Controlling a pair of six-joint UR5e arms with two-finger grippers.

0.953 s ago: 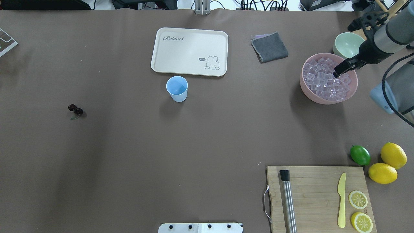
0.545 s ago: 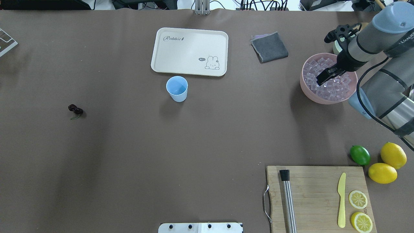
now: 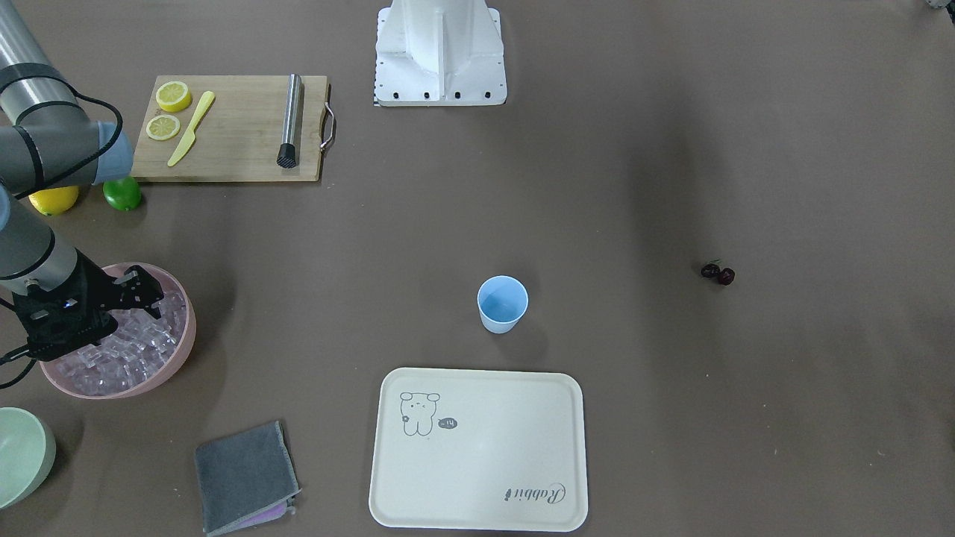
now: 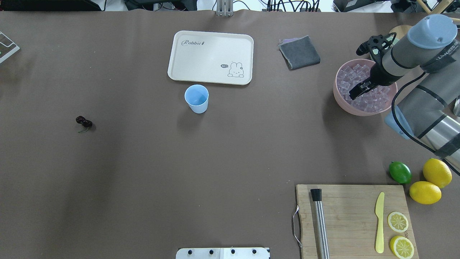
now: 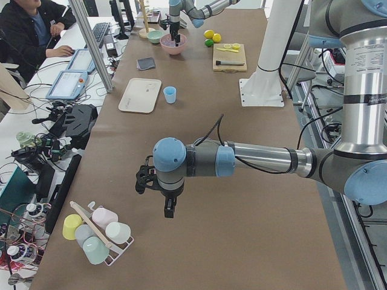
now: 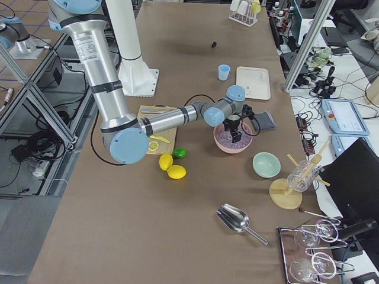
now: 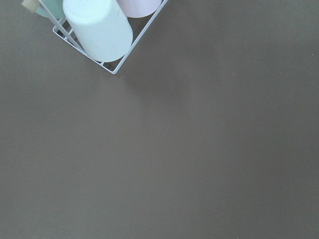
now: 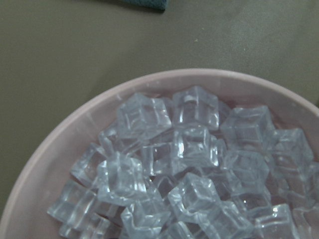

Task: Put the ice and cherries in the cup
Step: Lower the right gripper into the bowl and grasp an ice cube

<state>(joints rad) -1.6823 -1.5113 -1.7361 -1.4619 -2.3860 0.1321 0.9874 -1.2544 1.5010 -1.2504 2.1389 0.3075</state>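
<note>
Shifted since a second ago, the right gripper point(image 4: 353, 94) hangs over ice point(image 4: 373, 102) in the pink bowl point(image 4: 342, 105); its jaws' state I cannot tell. The cup point(image 4: 196, 99) stands well apart from that bowl.

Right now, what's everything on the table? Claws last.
ice: many, clear pinkish, in pink bowl
pink bowl: one, pink, far right
cup: one, light blue, by tray
cherries: one pair, dark red, left side
tray: one, cream, beyond cup
cloth: one, grey, right of tray
green bowl: one, pale, beyond pink bowl
cutting board: one, wood, near right
muddler: one, steel, on board
knife: one, yellow, on board
lemon slices: two, yellow, on board
lemons: two, yellow, beside board
lime: one, green, beside lemons
scoop: one, steel, right end
cup rack: one, white wire, left end
right claw: black, over ice; grip unclear
left claw: black, near rack; grip unclear
</note>
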